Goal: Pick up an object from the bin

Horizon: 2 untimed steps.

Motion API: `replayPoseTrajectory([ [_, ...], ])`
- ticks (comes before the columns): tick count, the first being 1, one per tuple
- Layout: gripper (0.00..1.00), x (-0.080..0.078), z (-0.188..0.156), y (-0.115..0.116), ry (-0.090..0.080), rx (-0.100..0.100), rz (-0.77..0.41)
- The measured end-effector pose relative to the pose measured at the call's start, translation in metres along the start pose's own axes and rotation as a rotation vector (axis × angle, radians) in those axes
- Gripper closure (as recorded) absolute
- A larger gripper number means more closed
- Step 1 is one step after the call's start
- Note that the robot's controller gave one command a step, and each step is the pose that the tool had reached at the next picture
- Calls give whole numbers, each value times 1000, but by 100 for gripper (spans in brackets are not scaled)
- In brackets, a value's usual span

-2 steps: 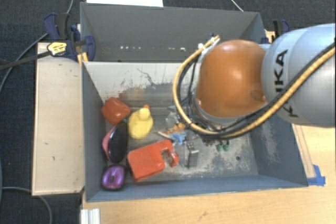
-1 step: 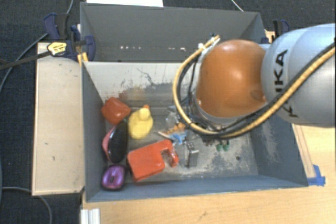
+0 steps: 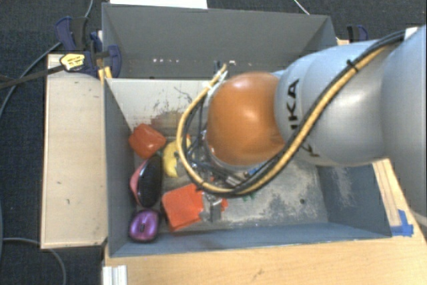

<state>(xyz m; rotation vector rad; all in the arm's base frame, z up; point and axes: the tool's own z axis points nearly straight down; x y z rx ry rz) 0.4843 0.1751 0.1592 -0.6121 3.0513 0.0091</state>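
My gripper (image 3: 215,207) is low in the bin's front left part, mostly hidden under the arm's orange cover. It sits right beside an orange-red block (image 3: 180,206), touching or nearly touching the block's right side. A yellow rounded thing (image 3: 171,159) lies just behind and to the left, partly hidden by the cables. A black oval thing with a pink rim (image 3: 147,182) rests left of the block.
A purple ball-like thing (image 3: 143,225) sits in the front left corner and an orange-red lump (image 3: 147,140) lies near the left wall. The arm and its cables cover the bin's middle. Scuffed grey floor shows at the front right.
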Motion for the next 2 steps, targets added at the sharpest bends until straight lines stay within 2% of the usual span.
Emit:
replayPoseTrajectory([
  [1,0,-43,45,-27,1,-1,-188],
  [2,100,-10,87,-49,-9,2,-191],
])
